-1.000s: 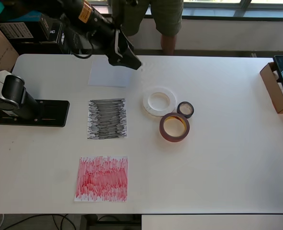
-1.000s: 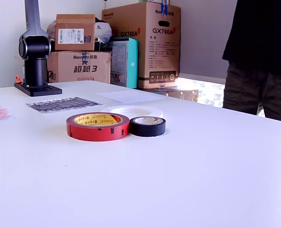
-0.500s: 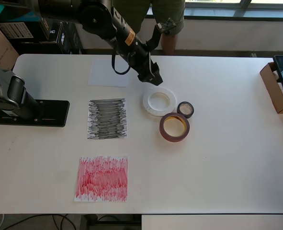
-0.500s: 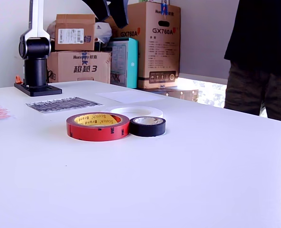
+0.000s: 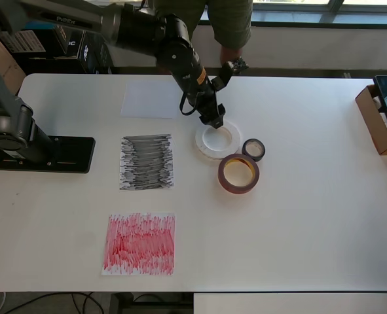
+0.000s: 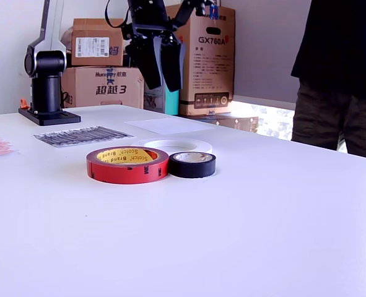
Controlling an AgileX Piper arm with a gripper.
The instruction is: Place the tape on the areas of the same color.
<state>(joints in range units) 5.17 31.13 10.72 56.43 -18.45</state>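
A white table (image 5: 311, 216) is seen from overhead. At its left, three sheets are laid in a column: white (image 5: 150, 99) far, black (image 5: 147, 161) middle, red (image 5: 139, 243) near. Right of them, three rolls are clustered: white (image 5: 217, 140), red (image 5: 238, 173), black (image 5: 253, 149). An arm base (image 5: 46, 154) is mounted at the left edge.

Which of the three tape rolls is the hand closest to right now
The white tape roll. The hand hovers over its far edge; the red roll and black roll lie farther away.
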